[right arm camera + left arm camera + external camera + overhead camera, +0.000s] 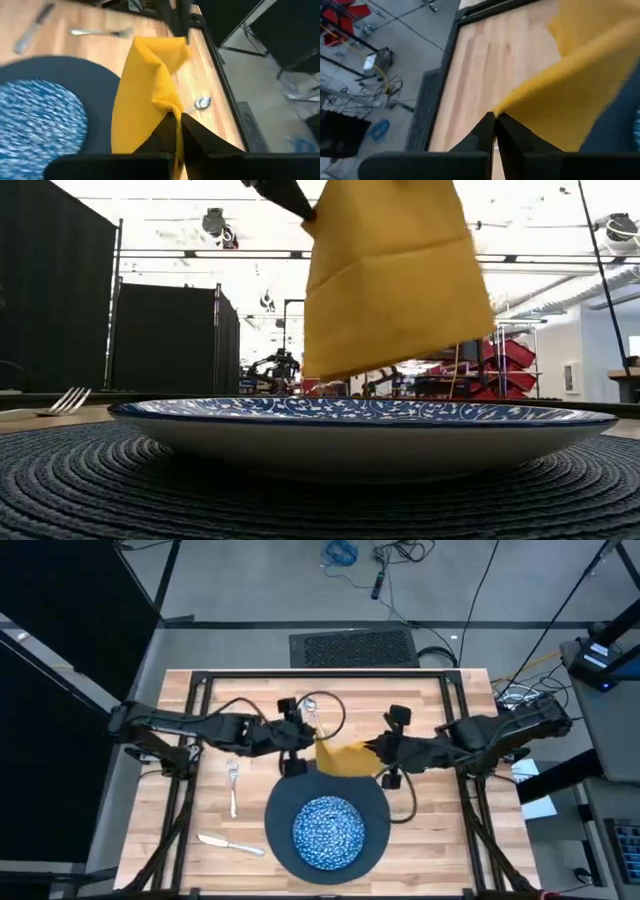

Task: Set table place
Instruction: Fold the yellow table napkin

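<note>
High view: at frame center the left gripper (305, 745) and right gripper (378, 758) each pinch a corner of the yellow napkin (345, 758), lifted just above the dark placemat (375, 802) holding the speckled plate (327, 831). Fork (233, 787) and knife (229, 843) lie at lower left. The napkin is being placed; next, lower it flat beside the plate and release.

Overhead downward, table-level across, wrists sharing napkin (570, 95)

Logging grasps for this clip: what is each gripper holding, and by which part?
Both hold the yellow napkin: the left gripper and the right gripper each pinch one of its corners.
</note>
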Controlling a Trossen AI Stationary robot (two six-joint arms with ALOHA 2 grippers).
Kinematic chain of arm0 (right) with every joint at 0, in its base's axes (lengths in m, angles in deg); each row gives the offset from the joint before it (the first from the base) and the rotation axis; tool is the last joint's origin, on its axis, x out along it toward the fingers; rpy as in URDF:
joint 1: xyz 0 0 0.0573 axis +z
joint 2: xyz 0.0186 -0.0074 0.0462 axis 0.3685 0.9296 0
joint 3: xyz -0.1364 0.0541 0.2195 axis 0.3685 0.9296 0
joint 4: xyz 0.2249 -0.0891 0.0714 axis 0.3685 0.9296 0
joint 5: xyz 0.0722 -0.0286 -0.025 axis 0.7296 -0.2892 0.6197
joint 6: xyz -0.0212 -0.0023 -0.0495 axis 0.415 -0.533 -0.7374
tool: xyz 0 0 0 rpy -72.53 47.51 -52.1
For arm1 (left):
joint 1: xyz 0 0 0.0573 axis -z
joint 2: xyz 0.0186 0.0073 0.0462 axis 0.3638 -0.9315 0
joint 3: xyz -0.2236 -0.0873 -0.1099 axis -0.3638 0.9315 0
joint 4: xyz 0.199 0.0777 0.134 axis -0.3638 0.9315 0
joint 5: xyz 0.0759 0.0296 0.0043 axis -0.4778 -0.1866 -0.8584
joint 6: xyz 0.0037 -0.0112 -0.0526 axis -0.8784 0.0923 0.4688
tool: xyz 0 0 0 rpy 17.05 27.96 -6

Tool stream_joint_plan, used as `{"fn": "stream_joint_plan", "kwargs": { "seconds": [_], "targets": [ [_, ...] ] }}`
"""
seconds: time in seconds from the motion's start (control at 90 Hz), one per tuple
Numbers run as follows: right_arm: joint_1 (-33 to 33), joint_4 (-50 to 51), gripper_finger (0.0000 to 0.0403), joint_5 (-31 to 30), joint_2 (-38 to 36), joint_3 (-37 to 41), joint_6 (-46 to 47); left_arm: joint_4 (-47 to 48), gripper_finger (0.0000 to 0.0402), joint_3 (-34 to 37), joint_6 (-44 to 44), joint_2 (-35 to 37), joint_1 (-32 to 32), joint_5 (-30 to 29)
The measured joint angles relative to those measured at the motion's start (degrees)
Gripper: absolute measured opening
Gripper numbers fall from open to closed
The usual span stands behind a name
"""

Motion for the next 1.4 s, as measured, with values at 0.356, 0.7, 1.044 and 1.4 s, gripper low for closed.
{"fn": "stream_joint_plan", "kwargs": {
  "seconds": [0.356, 0.7, 1.044, 1.4],
  "targets": [
    [-0.76, 8.93, 0.0000, 0.54, 0.18, 0.14, 13.80, 0.58, 0.0000, 0.04, 8.15, -2.20, 2.65, -1.33],
    [-14.22, 8.12, 0.0000, 6.77, 0.14, 6.01, 6.52, -8.75, 0.0000, 0.04, 1.65, -10.33, -4.89, -0.81],
    [-38.29, -4.54, 0.0000, 23.58, -0.30, 18.63, -8.58, -11.43, 0.0000, 0.04, 0.39, -14.45, -15.43, 4.24],
    [-49.23, -12.45, 0.0000, 26.30, -0.36, 26.88, -15.94, -16.82, 0.0000, 0.12, -2.15, -24.36, -21.00, 10.32]
  ]
}}
